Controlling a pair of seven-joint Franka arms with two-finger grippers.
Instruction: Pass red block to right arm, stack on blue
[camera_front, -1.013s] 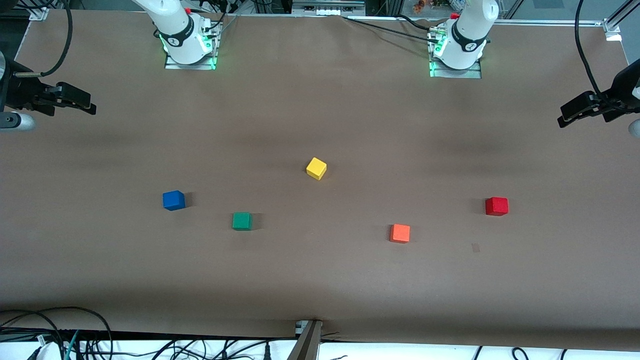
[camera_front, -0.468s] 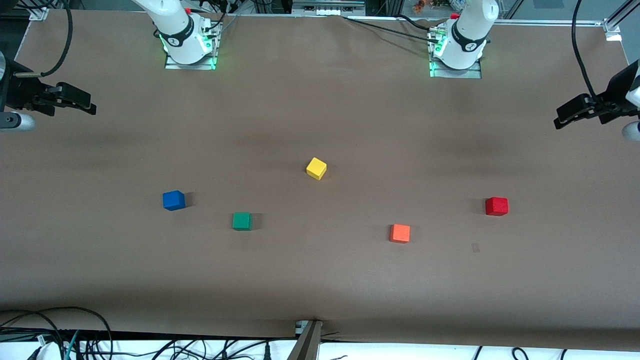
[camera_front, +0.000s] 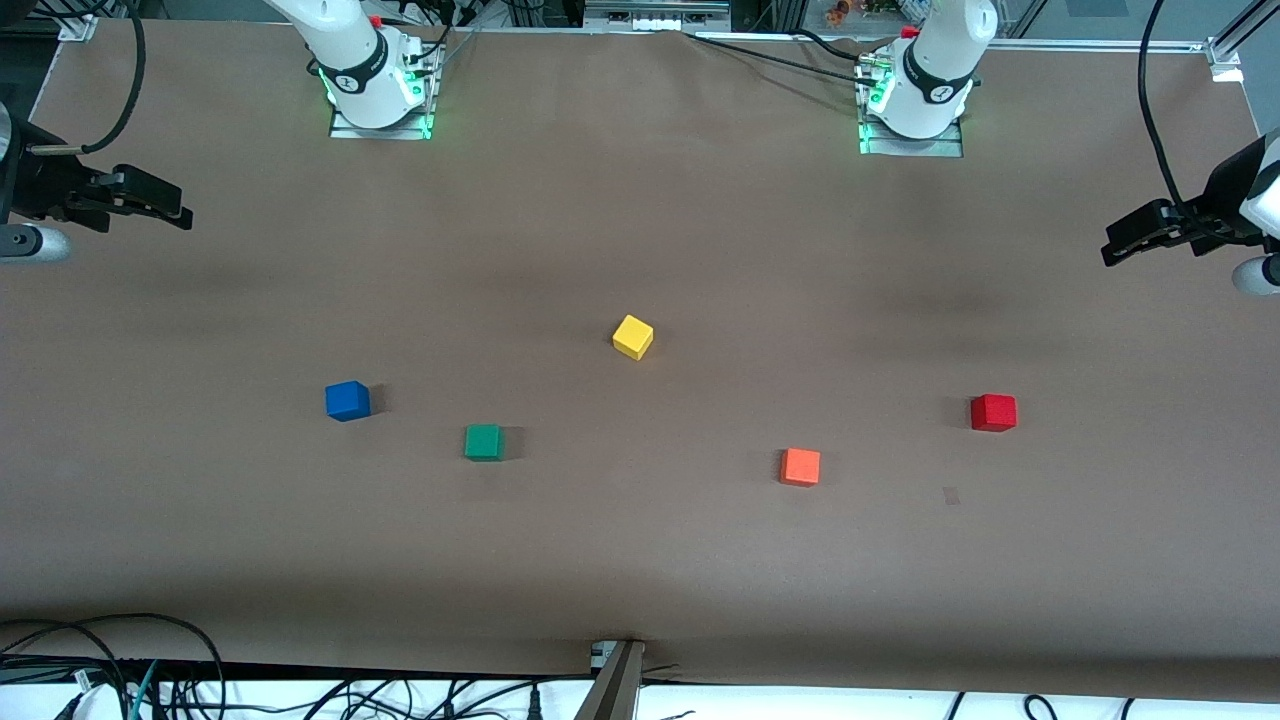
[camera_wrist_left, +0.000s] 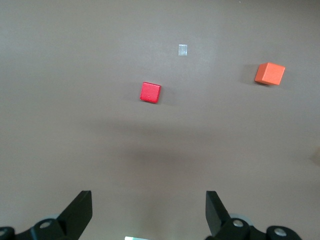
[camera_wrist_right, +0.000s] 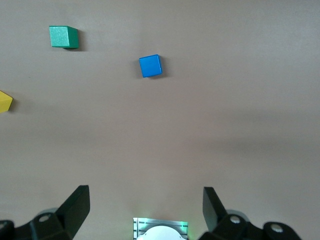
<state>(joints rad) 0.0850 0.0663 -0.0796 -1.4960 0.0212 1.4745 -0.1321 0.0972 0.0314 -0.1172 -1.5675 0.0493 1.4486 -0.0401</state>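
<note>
The right gripper (camera_front: 160, 205) hangs over the edge of the desk (camera_front: 640, 560) at the right arm's end, with its fingers (camera_wrist_right: 75, 205) spread wide and nothing between them; this arm waits. The blue cube (camera_front: 347, 400) lies on the desk toward the right arm's end, and the green cube (camera_front: 484, 442) lies near it, a little nearer to the front camera. The yellow cube (camera_front: 632, 337) sits about in the middle of the desk, farther from the camera than all the other cubes. The orange cube (camera_front: 800, 467) lies toward the left arm's end and is the nearest to the camera. The red block (camera_front: 993, 412) rests on the desk, apart from the orange cube and closer to the left arm's end. The left gripper (camera_front: 1135, 240) is in the air over the desk edge at the left arm's end, open and empty, with its fingers (camera_wrist_left: 80, 210) wide apart.
</note>
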